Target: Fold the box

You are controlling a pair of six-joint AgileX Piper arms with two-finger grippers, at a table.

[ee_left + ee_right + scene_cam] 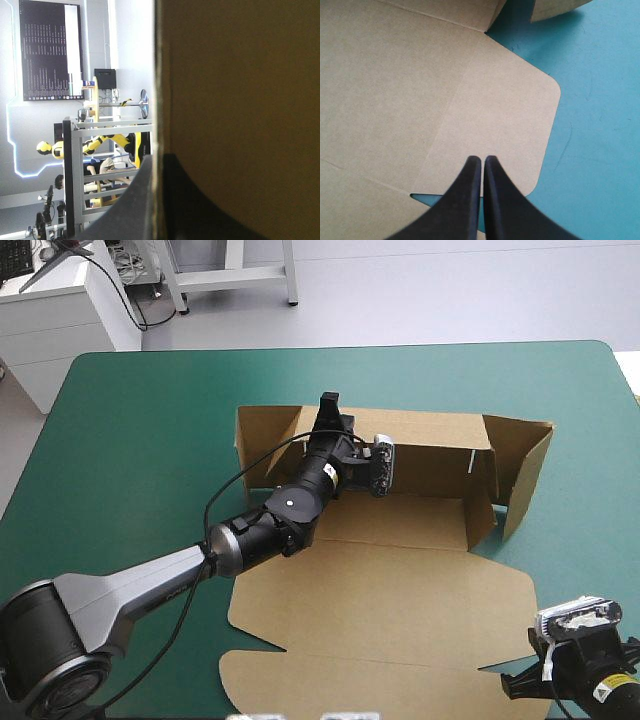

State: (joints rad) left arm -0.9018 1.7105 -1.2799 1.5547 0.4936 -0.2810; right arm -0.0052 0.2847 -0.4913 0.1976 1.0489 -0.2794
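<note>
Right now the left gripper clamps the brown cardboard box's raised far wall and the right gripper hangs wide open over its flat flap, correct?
No: the right gripper is shut over the flat flap; the right wrist view shows it. The left gripper does clamp the far wall of the brown cardboard box.

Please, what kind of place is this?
Probably a robotics lab bench: a table with teal-green cover, a part-folded brown box on it, the robot's left hand shut on its raised wall, the right hand by the flat lid's corner.

Raised box (400, 580) walls bar the far side; teal-green cover (130, 420) lies free.
</note>
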